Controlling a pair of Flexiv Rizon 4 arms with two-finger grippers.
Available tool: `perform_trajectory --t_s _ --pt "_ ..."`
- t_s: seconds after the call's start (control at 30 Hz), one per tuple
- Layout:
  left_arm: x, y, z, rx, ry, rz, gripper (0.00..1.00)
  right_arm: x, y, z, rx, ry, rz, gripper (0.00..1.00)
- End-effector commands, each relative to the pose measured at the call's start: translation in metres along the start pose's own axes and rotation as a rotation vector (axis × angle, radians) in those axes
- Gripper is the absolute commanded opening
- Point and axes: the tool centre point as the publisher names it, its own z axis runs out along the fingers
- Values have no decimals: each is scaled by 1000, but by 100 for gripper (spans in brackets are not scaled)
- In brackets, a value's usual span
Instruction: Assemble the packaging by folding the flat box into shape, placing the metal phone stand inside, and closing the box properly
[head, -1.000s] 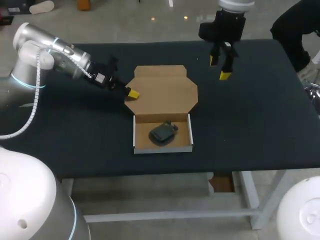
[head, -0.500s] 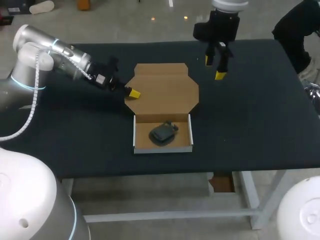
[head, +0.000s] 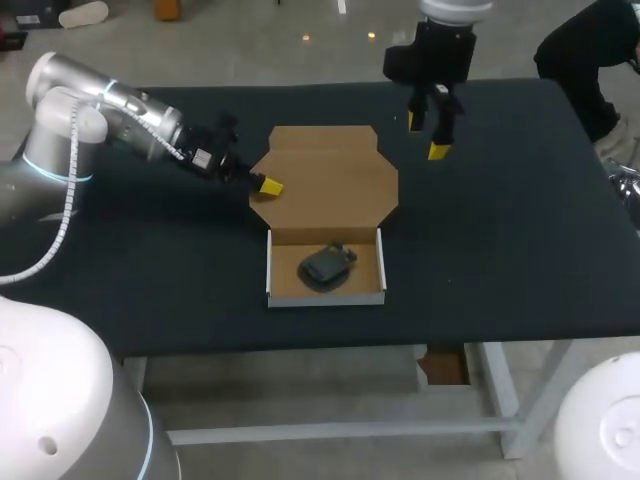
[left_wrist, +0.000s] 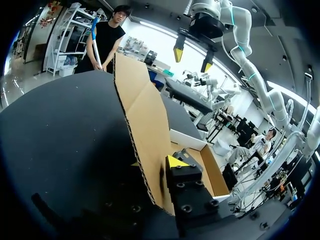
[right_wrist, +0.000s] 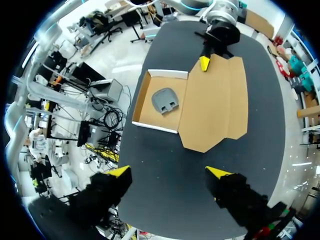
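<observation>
A cardboard box (head: 325, 290) lies mid-table, its white-edged tray holding the dark grey metal phone stand (head: 326, 266). The brown lid (head: 325, 178) stretches back from the tray, lifted slightly off the table. My left gripper (head: 263, 185) is shut on the lid's left side flap; in the left wrist view the lid (left_wrist: 145, 125) stands between the left gripper's (left_wrist: 155, 162) yellow tips. High over the table's back edge hangs my right gripper (head: 425, 135), open and empty. The right wrist view looks down past the right gripper (right_wrist: 169, 172) onto the lid (right_wrist: 212, 107), the stand (right_wrist: 166, 99) and the left gripper (right_wrist: 204, 62).
The black table (head: 500, 230) carries nothing besides the box. A wide bare stretch lies to the box's right and along the front edge. My left arm (head: 120, 105) reaches in low over the table's left rear part.
The left gripper has closed on the lid's side flap and the lid's far edge has risen a little. The right gripper has drifted left and slightly back.
</observation>
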Motion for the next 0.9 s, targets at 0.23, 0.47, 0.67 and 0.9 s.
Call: perform_trajectory --t_s 0.23,0.47,0.67,0.9 --pt "2 -1 2 2 11 13 0 -1 1 -2 6 7 1 100" --pt "8 -1 3 -3 8 53 0 0 1 -2 4 5 -3 100" --pt "15 0 5 -4 -1 95 0 0 2 -3 4 4 -5 100" --pt "23 0 3 22 -22 180 0 2 3 -4 5 2 -7 100"
